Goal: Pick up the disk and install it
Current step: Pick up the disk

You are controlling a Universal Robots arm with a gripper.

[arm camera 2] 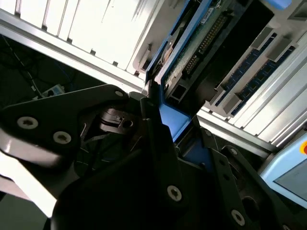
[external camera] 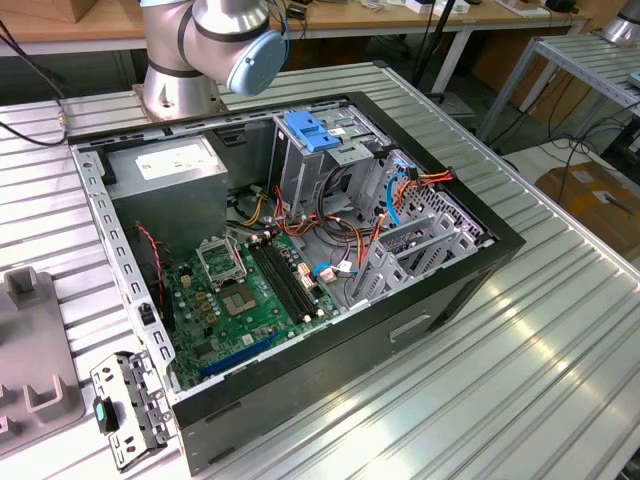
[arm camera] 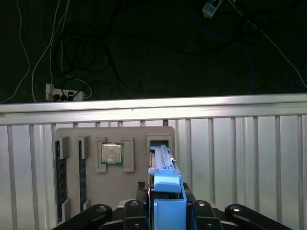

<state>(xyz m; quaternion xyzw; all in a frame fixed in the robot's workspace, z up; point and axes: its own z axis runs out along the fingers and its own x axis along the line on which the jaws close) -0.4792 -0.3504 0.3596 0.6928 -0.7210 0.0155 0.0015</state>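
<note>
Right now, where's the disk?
In the first wrist view the disk stands on edge in a slot of the grey tray, beside the processor, its blue end in the pincer.

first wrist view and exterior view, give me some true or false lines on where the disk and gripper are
1. The disk stands on edge, clamped in the gripper. True.
2. A square chip lies in the grey tray beside the disk. True.
3. The computer case is closed up. False: it lies open, with its motherboard showing.
4. The disk sits inside the computer case. False: it is at the grey tray, in the gripper.
</note>
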